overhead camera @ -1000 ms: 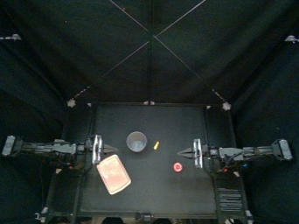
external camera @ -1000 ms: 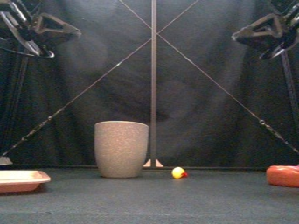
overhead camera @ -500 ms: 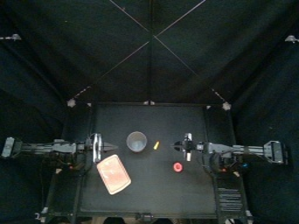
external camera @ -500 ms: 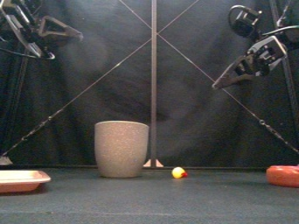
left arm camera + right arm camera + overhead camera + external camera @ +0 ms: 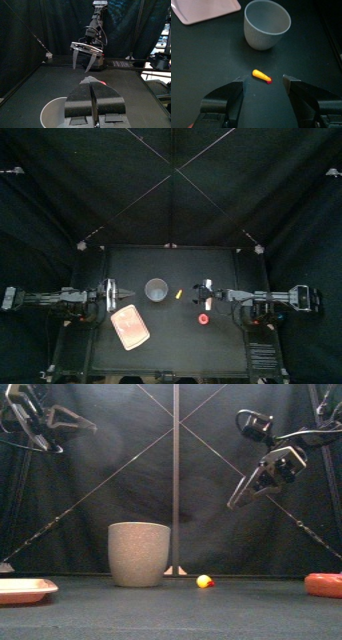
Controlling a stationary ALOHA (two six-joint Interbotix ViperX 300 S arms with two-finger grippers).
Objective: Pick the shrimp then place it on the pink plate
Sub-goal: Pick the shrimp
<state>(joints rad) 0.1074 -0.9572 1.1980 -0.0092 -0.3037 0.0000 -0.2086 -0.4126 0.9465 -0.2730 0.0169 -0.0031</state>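
The shrimp (image 5: 178,293) (image 5: 205,581) (image 5: 261,75), a small yellow toy with a red end, lay near the middle of the surface (image 5: 174,353), just right of the grey speckled cup (image 5: 156,288) (image 5: 139,554) and well apart from the pink tray (image 5: 130,327) (image 5: 27,590) toward the front-left corner. A red toy (image 5: 203,318) (image 5: 325,584) lay in the right half, nearer the front edge. The right arm's fingers (image 5: 228,97) (image 5: 243,489) were spread wide and held nothing, tilted down high above the surface a little right of the shrimp, while the left arm's fingers (image 5: 80,100) were pressed together, raised near the left edge.
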